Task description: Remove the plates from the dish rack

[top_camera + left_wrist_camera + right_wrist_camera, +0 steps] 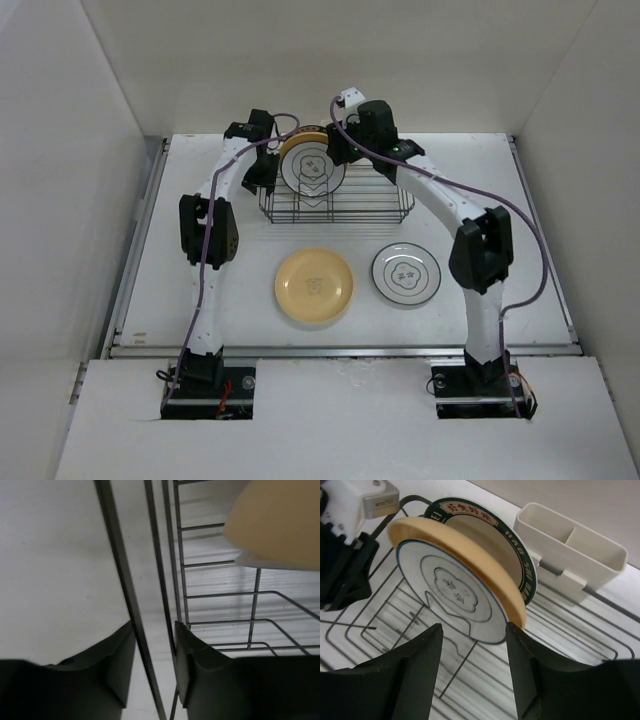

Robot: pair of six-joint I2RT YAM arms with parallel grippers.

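Observation:
The dark wire dish rack (350, 205) stands at the back middle of the table. Three plates stand upright in its left part: a white one with a dark rim (447, 587) in front, a yellow-orange one (470, 545) behind it, and one with a dark patterned rim (517, 545) at the back. My right gripper (474, 635) is open, with its fingertips near the white plate's upper right edge. My left gripper (155, 665) is open at the rack's left end, straddling its rim wires (125, 580). The yellow-orange plate (280, 525) shows at the upper right of the left wrist view.
Flat on the table in front of the rack lie a yellow plate (313, 285) and a white plate with a dark rim (406, 274). A white plastic holder (570, 555) is clipped to the rack's far long side. White walls enclose the table.

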